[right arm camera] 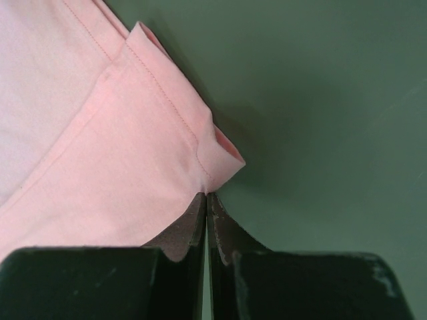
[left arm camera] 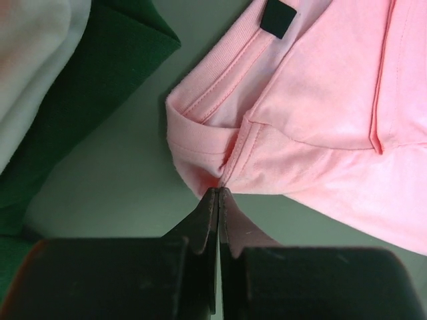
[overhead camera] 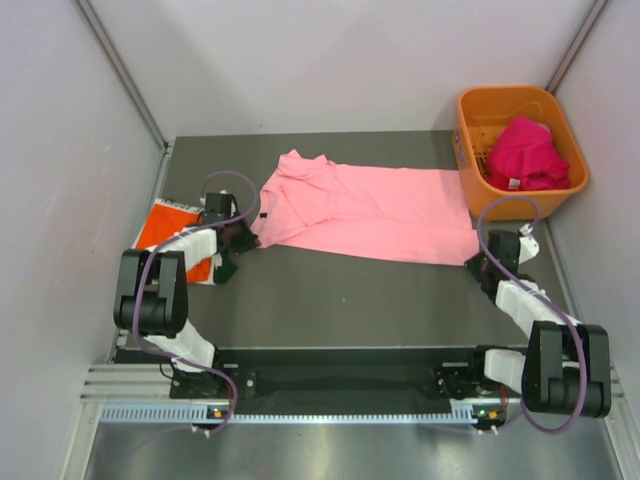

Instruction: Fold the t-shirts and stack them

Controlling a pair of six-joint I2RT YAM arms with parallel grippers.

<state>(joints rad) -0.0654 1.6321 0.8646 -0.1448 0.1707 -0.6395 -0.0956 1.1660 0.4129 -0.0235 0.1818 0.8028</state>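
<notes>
The light pink t-shirt [overhead camera: 375,212] lies stretched across the middle of the table, folded lengthwise, collar end at the left. My left gripper [overhead camera: 246,238] is shut on its collar-end corner; in the left wrist view the tips [left arm camera: 219,192] pinch the pink cloth [left arm camera: 320,133]. My right gripper [overhead camera: 477,262] is shut on the hem corner; in the right wrist view the tips [right arm camera: 206,195] pinch the pink hem [right arm camera: 120,160]. A bright orange t-shirt [overhead camera: 170,228] lies at the left under the left arm. White [left arm camera: 30,60] and dark green [left arm camera: 87,87] shirts show in the left wrist view. Magenta shirts [overhead camera: 525,155] sit in the basket.
The orange plastic basket [overhead camera: 472,150] stands at the back right corner, close to the pink shirt's right end. Grey walls close in the table on the left, back and right. The arm bases sit at the near edge.
</notes>
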